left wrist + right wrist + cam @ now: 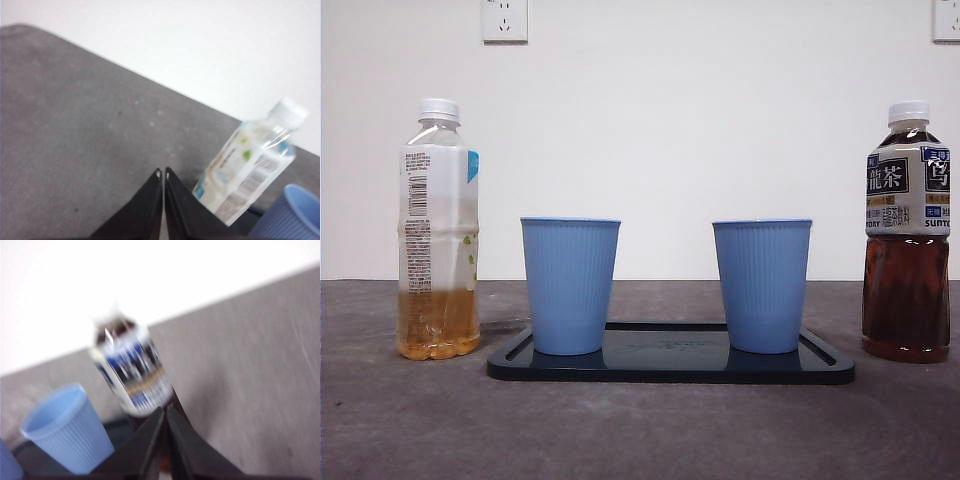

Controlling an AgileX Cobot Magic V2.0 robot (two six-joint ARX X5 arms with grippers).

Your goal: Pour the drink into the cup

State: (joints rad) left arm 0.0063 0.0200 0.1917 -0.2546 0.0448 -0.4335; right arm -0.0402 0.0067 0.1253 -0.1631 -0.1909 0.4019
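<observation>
The left gripper (163, 173) hangs above the grey table (75, 125) with its two black jaws pressed together, holding nothing. Just beyond its tips, a little to one side, stands the pale bottle (250, 160), white-capped, clear above and holding a low band of yellowish drink. Past that bottle the rim of a blue cup (290, 212) shows at the frame's corner.

The right gripper (166, 410) also has its jaws together and empty. The dark bottle (131, 372), white-capped with a blue and white label, stands directly ahead of its tips, blurred in the wrist view; the tips do not touch it. To the side of that bottle sits the other blue cup (67, 427).

Neither arm shows in the front view. There the two cups (570, 285) (762, 285) stand upright and apart on a black tray (670, 370), the pale bottle (438, 230) off one end, the dark bottle (907, 235) off the other, both on the table (640, 430).
</observation>
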